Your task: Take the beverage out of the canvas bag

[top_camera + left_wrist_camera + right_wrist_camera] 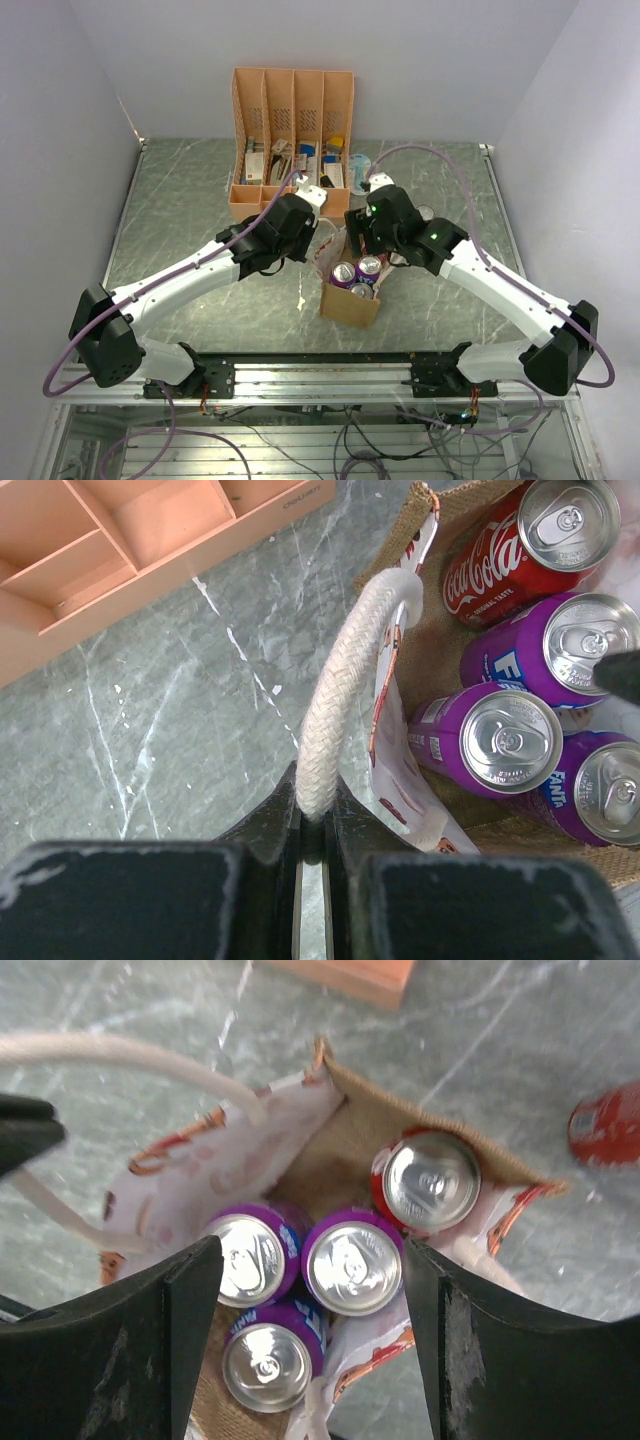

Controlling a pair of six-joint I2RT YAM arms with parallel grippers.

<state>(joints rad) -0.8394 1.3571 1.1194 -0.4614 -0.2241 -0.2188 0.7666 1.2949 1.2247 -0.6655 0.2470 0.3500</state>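
Observation:
The canvas bag (350,308) stands open between the two arms, its tan weave (340,1160) showing inside. It holds three purple Fanta cans (352,1260) and a red Coca-Cola can (430,1182), all upright. My left gripper (318,805) is shut on the bag's whitish rope handle (345,670), pulling that side of the bag outward. My right gripper (312,1270) hangs open just above the cans. Its fingers (170,1310) straddle the middle purple can without touching it. From above, the right gripper (368,248) sits over the bag's far edge.
A salmon-pink slotted organizer (292,100) stands behind the bag, close to the left gripper (322,238). Another red can (605,1125) sits on the marbled table right of the bag. The bag's second handle (330,1415) droops at its near side.

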